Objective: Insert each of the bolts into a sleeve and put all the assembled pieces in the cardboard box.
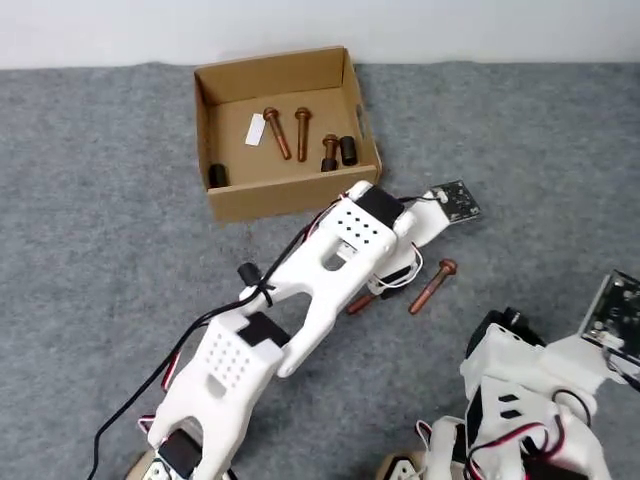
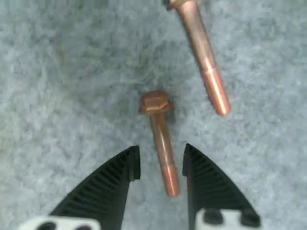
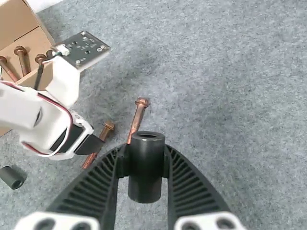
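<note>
Right wrist view sits closest to the arms' bases: the right claw [image 3: 144, 152] is clamped on a black sleeve [image 3: 146, 167], which it holds upright with the open bore facing up, above the grey carpeted surface [image 3: 230, 72]. A second black sleeve [image 3: 12, 177] lies loose on the surface beside the left arm's white body.

Farther out, the left arm stretches diagonally across the surface toward the box. The left claw [image 2: 160, 151] is low over the surface with its fingers apart. They straddle the shank of a copper bolt [image 2: 160, 139] that lies flat, and a narrow gap shows on each side. This bolt's hex head points away from the claw. A second copper bolt [image 2: 204, 62] lies just beside it at a slight angle, not touching it. In the high view this second bolt [image 1: 432, 286] lies in the open to one side of the left arm's wrist, while the first one [image 1: 358, 303] peeks out from under the arm.

Farthest away is the cardboard box [image 1: 285, 198], open at the top, near the surface's back edge. Inside it lie two bare bolts [image 1: 277, 133] side by side next to a white slip [image 1: 255, 129], a third bolt [image 1: 329, 150] with a black sleeve on its end, and two loose sleeves [image 1: 348, 150], one of them in the near corner.
</note>
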Available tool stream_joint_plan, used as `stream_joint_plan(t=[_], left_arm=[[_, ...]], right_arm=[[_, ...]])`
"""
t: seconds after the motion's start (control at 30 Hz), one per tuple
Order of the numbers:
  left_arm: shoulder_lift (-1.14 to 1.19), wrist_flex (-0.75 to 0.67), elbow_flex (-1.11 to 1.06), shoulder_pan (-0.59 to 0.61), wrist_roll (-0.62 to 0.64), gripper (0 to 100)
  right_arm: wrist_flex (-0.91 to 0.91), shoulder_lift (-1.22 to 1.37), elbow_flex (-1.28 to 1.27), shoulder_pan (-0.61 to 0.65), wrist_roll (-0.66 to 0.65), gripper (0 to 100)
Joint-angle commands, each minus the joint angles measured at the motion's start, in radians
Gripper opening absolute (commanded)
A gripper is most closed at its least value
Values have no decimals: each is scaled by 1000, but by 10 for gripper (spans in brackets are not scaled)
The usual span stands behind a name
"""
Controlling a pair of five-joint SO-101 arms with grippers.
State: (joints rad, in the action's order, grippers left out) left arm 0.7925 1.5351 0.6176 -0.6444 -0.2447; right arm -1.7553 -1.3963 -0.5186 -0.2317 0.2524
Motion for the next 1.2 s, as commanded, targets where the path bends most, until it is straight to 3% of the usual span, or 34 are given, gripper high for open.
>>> stream_joint_plan(t=[0.0, 0.23, 0.37, 0.47, 0.6, 0.7, 0.87, 1.17], left_arm=[[34, 0, 90, -2, 25, 155], [181, 38, 219, -8, 25, 139], [186, 127, 340, -8, 25, 0], [181, 222, 444, -8, 25, 4], [132, 221, 492, -3, 25, 4], [38, 221, 446, -20, 40, 4], [-184, 221, 252, -34, 284, 5], [-704, 218, -240, 17, 430, 5]], right_arm=[[-27, -1, 3, -12, 8, 8], [-22, 2, 3, -12, 6, 8], [-21, -2, 3, -8, 6, 8], [-25, -2, 5, -7, 8, 8], [-25, -2, 5, -5, 6, 8], [-27, -2, 5, -5, 5, 8], [-28, -2, 9, -4, -5, 8], [-38, -4, 12, -4, -120, 8]])
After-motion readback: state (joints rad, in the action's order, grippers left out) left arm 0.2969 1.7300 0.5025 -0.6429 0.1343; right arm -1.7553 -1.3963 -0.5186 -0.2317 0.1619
